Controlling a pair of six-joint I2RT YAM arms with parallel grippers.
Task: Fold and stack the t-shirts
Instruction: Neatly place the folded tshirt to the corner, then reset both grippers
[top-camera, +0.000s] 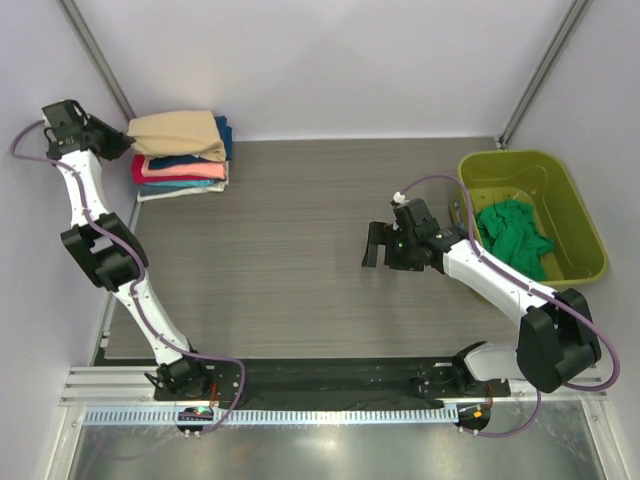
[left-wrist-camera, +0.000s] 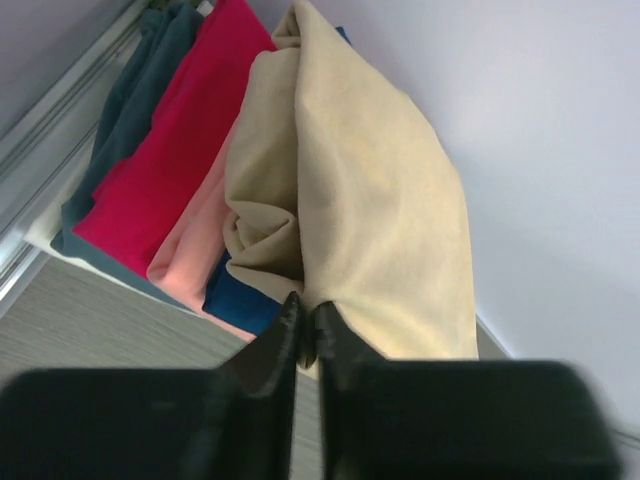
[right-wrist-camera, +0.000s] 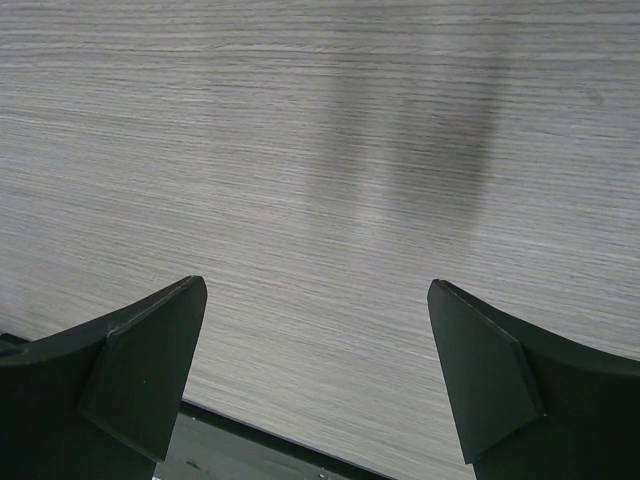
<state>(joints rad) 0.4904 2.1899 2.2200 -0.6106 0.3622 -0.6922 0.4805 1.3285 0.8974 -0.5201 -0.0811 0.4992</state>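
The job is looking mostly done. At the far left corner of the table (top-camera: 300, 220) a stack (top-camera: 182, 165) of folded t-shirts is sitting, and the tan tee (left-wrist-camera: 370, 220) is lying on top as a thick, slightly rounded bundle. Under it the left wrist view is showing the navy tee (left-wrist-camera: 245, 300), the coral pink tee (left-wrist-camera: 190, 260), the red tee (left-wrist-camera: 170, 150) and the teal tee (left-wrist-camera: 120, 110), their folded edges fanning out rather than lining up squarely.

The left fingers (left-wrist-camera: 275, 345) are gripping the left edge of the tan tee, pressed almost together. Tan cloth is showing between them, gathered at the tips.

The right fingers (right-wrist-camera: 140, 370) are spread wide and carrying nothing, hanging over bare table between the middle and the right edge.

One garment is waiting: the emerald green tee (top-camera: 515, 235) is lying crumpled inside the lime-green tub (top-camera: 510, 155) near the far right corner, well apart from the stack.

By my reading, several tees are folded and stacked, and the green one is what remains: it needs lifting out of the tub, spreading flat on the open middle of the table, folding, and carrying across to the top of the stack. The tan bundle is sitting a little lumpy, so the next tee may be resting unevenly unless it gets pressed down first.
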